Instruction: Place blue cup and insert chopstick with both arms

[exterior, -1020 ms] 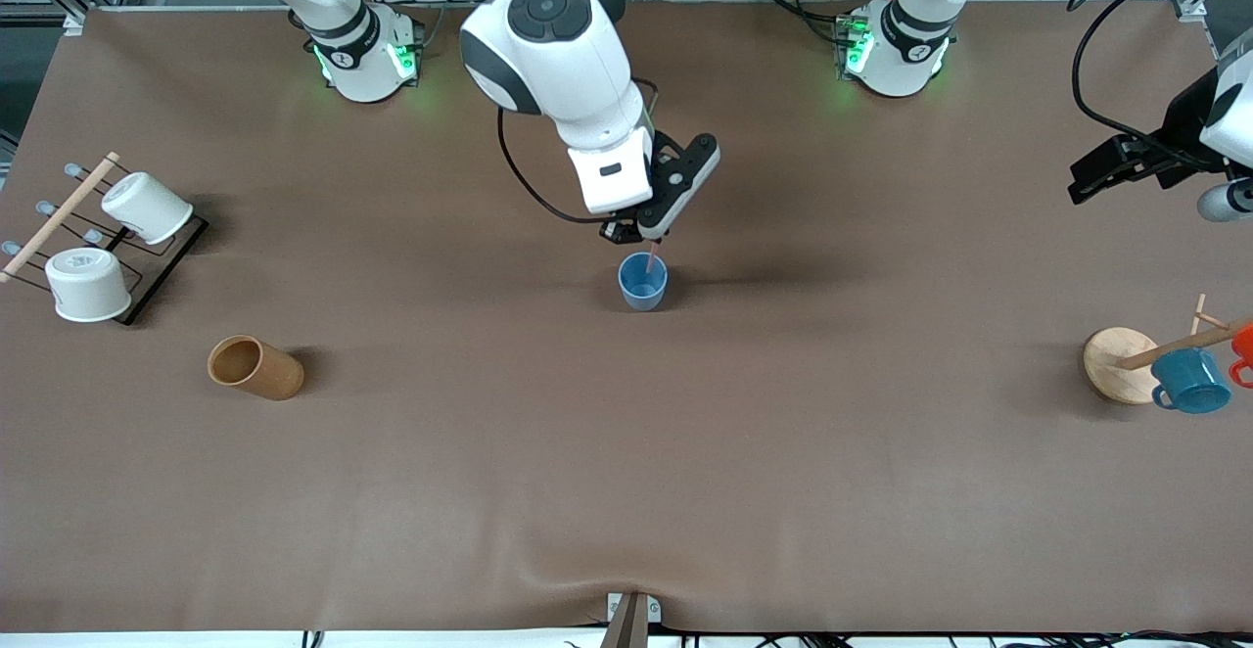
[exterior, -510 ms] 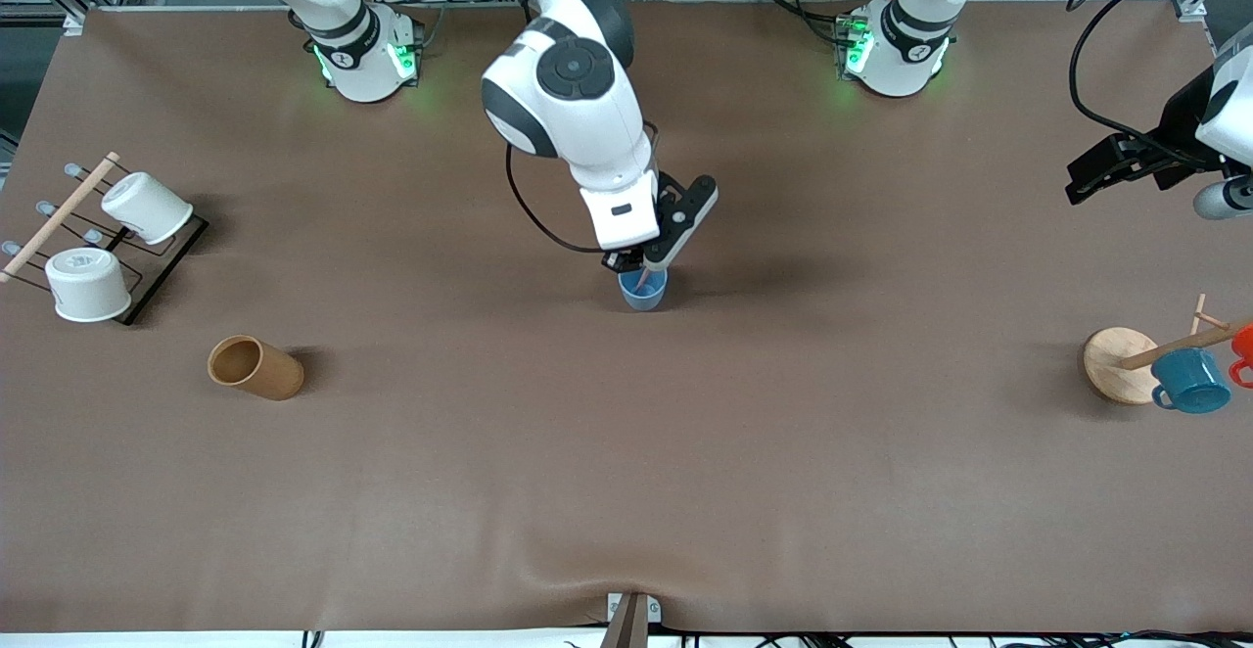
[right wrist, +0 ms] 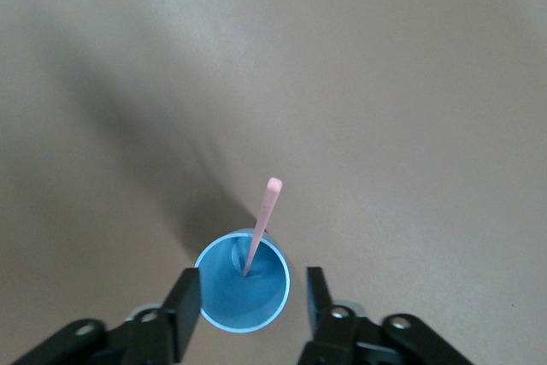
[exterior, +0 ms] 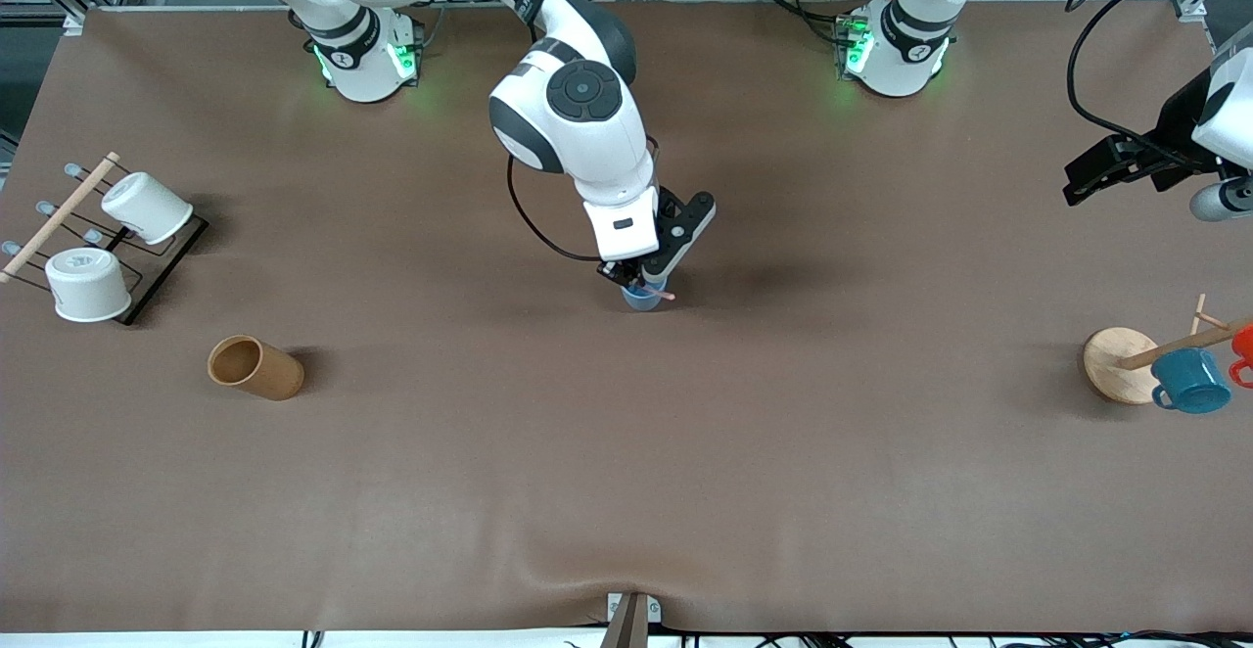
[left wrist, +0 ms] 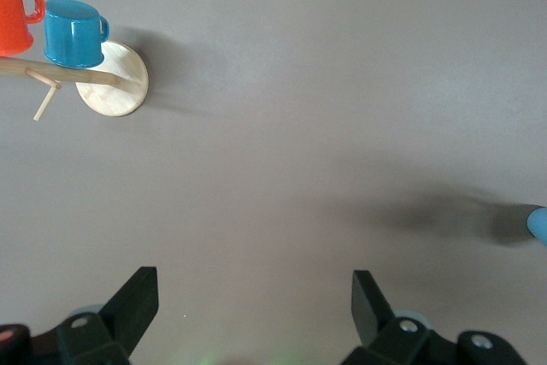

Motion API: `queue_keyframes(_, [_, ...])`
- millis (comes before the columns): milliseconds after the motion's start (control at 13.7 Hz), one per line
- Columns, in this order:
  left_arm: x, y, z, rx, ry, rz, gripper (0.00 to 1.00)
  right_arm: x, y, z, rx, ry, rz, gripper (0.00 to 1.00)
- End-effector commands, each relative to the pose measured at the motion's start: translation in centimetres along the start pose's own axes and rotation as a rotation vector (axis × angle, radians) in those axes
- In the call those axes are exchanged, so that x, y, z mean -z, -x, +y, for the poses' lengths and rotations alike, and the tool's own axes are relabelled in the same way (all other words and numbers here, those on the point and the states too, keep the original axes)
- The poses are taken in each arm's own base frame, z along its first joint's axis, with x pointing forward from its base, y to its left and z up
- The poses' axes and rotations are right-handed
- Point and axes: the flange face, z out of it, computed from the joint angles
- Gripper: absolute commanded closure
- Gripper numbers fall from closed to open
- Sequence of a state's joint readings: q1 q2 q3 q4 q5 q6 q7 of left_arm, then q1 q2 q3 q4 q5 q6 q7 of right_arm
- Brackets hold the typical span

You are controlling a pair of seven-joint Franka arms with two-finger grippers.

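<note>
Since a second ago my right arm has come down from above the blue cup, and the chopstick that hung in my right pincer now stands free inside the cup, leaning on its rim with its upper end poking out. The cup sits upright at the middle of the tabletop, between the two arms' ends. In the right wrist view my right pincer is released, its fingers spread to either side of the cup and, as far as I can tell, touching nothing. I judge the insertion done; what remains is a straight lift clear without clipping the stick. My left pincer waits spread wide and empty over bare tabletop toward the left arm's end.
</note>
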State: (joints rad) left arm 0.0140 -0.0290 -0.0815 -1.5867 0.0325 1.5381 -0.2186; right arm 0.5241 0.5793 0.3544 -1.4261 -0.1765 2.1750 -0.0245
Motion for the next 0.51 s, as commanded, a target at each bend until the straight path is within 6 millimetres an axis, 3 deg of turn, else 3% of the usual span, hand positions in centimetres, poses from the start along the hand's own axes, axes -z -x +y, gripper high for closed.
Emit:
queue_keyframes(0, [0.8,0.5,0.0,-0.018,0.022,0.014,0.00,4.5,0.5,0.5,-0.045,0.046,-0.007,0.00])
queue_keyframes(73, [0.8,0.5,0.1,-0.019,0.024,0.013,0.00,7.1,0.7,1.4,-0.067,0.064,0.001,0.00])
queue_keyframes(219, [0.7,0.4,0.2,-0.016,0.048,0.007,0.00,10.4,2.5,6.3,-0.156,0.099,-0.029,0.00])
queue_keyframes(437, [0.6,0.4,0.0,-0.013,0.049,0.005,0.00,15.3,7.6,17.4,-0.342,0.155,-0.082,0.00])
